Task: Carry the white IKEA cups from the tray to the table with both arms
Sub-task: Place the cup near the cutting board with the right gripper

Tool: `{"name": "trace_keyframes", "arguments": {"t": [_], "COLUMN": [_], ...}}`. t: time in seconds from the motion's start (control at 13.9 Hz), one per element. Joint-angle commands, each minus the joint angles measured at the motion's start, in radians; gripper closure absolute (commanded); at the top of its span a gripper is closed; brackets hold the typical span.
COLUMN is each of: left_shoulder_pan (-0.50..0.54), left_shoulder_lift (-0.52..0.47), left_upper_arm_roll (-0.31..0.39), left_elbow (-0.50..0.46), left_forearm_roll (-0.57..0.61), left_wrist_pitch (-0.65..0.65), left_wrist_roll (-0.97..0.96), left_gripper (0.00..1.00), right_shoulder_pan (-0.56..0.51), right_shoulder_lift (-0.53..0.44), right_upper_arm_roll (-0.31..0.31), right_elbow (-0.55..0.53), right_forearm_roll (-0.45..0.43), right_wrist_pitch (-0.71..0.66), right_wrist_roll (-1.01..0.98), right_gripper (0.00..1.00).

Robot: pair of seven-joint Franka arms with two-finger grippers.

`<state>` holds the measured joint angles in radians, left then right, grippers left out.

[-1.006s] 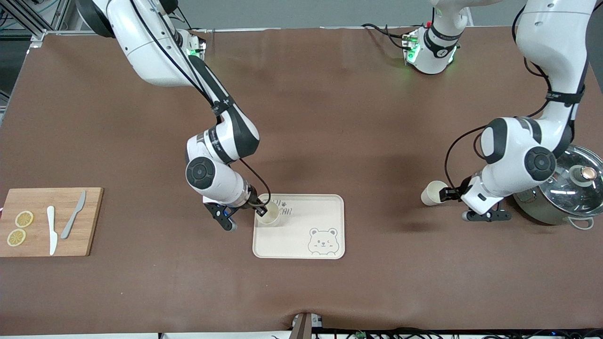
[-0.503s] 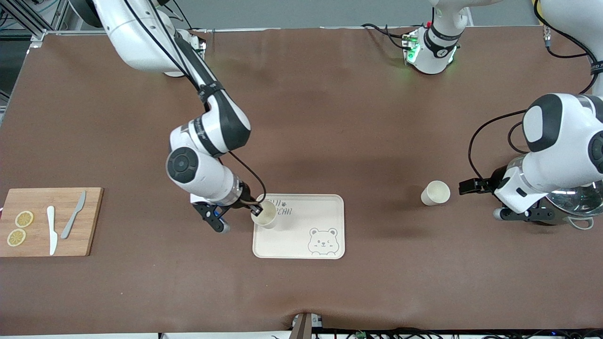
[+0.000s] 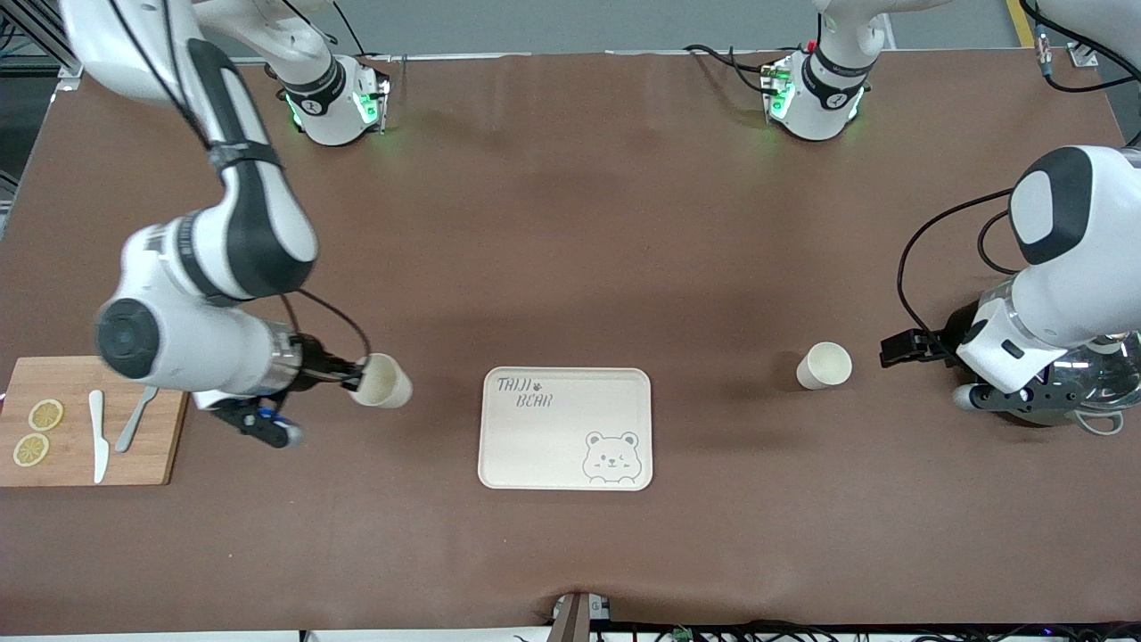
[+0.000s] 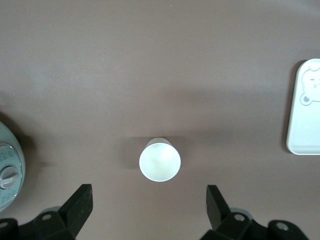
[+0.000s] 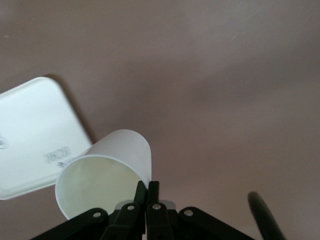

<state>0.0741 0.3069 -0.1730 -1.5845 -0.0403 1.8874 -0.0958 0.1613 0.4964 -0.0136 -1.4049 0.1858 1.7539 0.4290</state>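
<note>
One white cup (image 3: 824, 366) stands upright on the brown table, between the cream bear tray (image 3: 567, 446) and the pot. My left gripper (image 3: 900, 348) is open and apart from it, on the pot's side. The left wrist view shows this cup (image 4: 160, 160) ahead of the wide-apart fingers (image 4: 80, 202), with nothing between them. My right gripper (image 3: 355, 376) is shut on the rim of the second white cup (image 3: 383, 381) and holds it tilted over the bare table between the tray and the cutting board. The right wrist view shows the fingers (image 5: 148, 192) pinching that cup's wall (image 5: 117, 155).
A wooden cutting board (image 3: 174, 419) with two lemon slices, a white knife and a grey knife lies at the right arm's end. A grey-green glass-lidded pot (image 3: 1101, 383) sits under the left arm. The tray holds nothing.
My right gripper lifted its cup off the tray and carried it toward the cutting board. My left gripper let go of the other cup and drew back toward the pot.
</note>
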Motion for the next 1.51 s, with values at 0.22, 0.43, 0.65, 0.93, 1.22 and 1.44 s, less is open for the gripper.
{"name": "trace_keyframes", "arguments": {"t": [0.22, 0.43, 0.65, 0.93, 1.22, 1.44], "left_shoulder_pan": [0.007, 0.007, 0.030, 0.039, 0.056, 0.069], "left_shoulder_lift": [-0.069, -0.097, -0.098, -0.101, -0.141, -0.158], "left_upper_arm_roll": [-0.005, 0.006, 0.023, 0.032, 0.036, 0.035], "left_elbow": [0.007, 0.012, 0.058, 0.165, 0.172, 0.172], "left_forearm_roll": [-0.020, -0.006, 0.060, 0.063, 0.065, 0.063], "left_wrist_pitch": [-0.071, -0.082, -0.143, -0.261, -0.280, -0.284], "left_wrist_roll": [-0.019, -0.018, -0.006, -0.002, -0.002, 0.001], "left_gripper": [0.00, 0.00, 0.00, 0.00, 0.00, 0.00], "right_shoulder_pan": [-0.225, -0.316, -0.351, -0.379, -0.390, -0.384], "right_shoulder_lift": [-0.124, -0.124, -0.122, -0.121, -0.116, -0.111], "right_upper_arm_roll": [0.020, 0.020, 0.018, 0.018, 0.020, 0.020], "right_elbow": [-0.193, -0.294, -0.367, -0.495, -0.580, -0.582], "right_forearm_roll": [-0.037, -0.036, -0.039, -0.106, -0.149, -0.151], "right_wrist_pitch": [0.006, 0.041, 0.071, 0.220, 0.355, 0.354], "right_wrist_roll": [-0.366, -0.522, -0.558, -0.627, -0.627, -0.627], "right_gripper": [1.00, 1.00, 1.00, 1.00, 1.00, 0.97]}}
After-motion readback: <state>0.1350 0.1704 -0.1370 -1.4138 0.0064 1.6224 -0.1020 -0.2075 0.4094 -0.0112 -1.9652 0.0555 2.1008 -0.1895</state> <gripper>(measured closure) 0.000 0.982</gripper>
